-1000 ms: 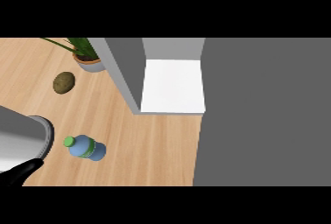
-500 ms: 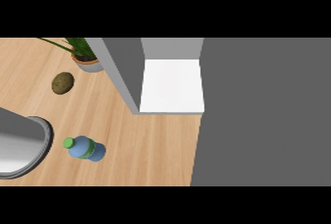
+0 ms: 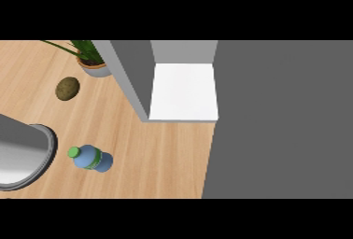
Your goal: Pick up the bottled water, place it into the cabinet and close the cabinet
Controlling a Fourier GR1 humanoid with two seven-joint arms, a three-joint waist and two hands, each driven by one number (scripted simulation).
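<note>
From my head view, the blue plastic water bottle with green cap [image 3: 92, 158] stands on the pale wooden worktop [image 3: 158, 154], to the right of a round grey metal object [image 3: 21, 151], the white-shelved open cabinet [image 3: 185, 91] beyond; neither hand's fingers show.

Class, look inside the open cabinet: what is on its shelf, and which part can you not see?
The cabinet shows a bare white shelf with nothing visible on it. The bottled water stands outside on the wooden counter. The cabinet's inside further right is hidden by its grey door.
</note>
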